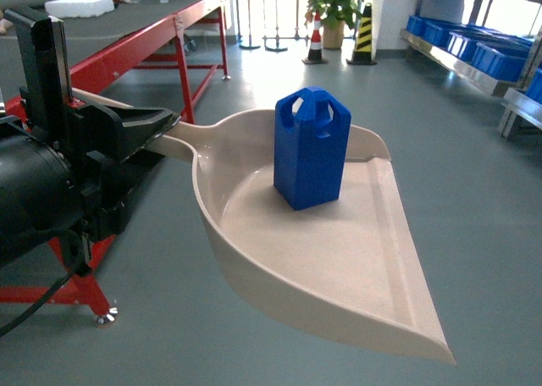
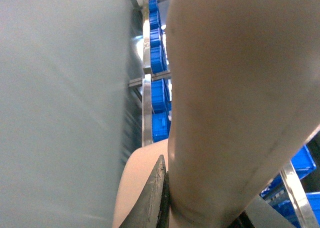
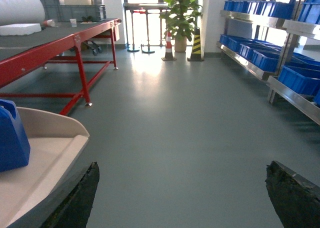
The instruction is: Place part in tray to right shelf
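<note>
The blue part (image 1: 312,149) stands upright on the floor of the beige tray (image 1: 356,267), towards its back wall. My left gripper (image 1: 157,128) is shut on the tray's stub handle and holds the tray level above the grey floor. In the left wrist view the tray (image 2: 240,88) fills the right part of the frame, with one dark finger (image 2: 158,193) pressed against it. My right gripper (image 3: 182,193) is open with only floor between its fingers, and it sits to the right of the tray (image 3: 45,158) and part (image 3: 11,137). The right shelf (image 1: 461,64) stands far right, apart from the tray.
Blue crates (image 1: 495,56) fill the steel shelf (image 3: 260,68) along the right wall. A red-framed table (image 1: 144,47) runs along the left, its caster foot close under my left arm. A potted plant (image 1: 334,9) and striped posts stand at the far end.
</note>
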`<state>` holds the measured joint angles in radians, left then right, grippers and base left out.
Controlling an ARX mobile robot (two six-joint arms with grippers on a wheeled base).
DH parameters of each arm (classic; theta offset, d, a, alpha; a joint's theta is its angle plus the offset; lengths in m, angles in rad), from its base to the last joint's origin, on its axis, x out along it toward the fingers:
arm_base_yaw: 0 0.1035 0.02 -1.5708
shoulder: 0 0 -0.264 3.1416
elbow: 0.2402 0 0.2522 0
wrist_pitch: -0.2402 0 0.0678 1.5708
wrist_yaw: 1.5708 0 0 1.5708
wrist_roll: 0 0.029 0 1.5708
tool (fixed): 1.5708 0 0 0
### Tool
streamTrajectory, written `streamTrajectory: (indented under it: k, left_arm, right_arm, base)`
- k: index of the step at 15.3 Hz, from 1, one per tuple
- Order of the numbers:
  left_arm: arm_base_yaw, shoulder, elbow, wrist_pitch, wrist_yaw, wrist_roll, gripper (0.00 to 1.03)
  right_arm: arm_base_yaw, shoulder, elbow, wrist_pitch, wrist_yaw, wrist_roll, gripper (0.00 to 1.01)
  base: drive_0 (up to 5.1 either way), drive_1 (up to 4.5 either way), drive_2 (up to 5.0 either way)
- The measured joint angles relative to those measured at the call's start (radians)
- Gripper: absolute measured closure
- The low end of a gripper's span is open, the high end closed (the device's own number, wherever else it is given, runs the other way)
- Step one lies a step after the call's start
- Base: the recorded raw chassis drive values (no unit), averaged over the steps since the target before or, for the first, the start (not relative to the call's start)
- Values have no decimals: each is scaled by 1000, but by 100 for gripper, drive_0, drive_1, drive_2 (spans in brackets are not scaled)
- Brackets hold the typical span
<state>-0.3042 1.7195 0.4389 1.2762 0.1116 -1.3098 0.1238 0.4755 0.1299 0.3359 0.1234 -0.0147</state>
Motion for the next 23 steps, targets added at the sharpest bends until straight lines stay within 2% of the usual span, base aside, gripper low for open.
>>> streamTrajectory:
  k: [2, 5, 23]
  left_arm:
    - [-14, 0, 0, 3, 20, -1, 86]
    - [1, 0, -2, 6, -2, 0, 86]
    - [0, 0, -2, 2, 2, 0, 86]
  right_arm:
    - [-1, 0, 0, -1, 5, 0, 3]
    - [0, -6, 0, 7, -1, 0, 3]
    - [0, 0, 0, 1, -1, 0, 3]
  base:
    - [506, -239, -239]
    - [506, -239, -239]
    - [-11, 422, -443]
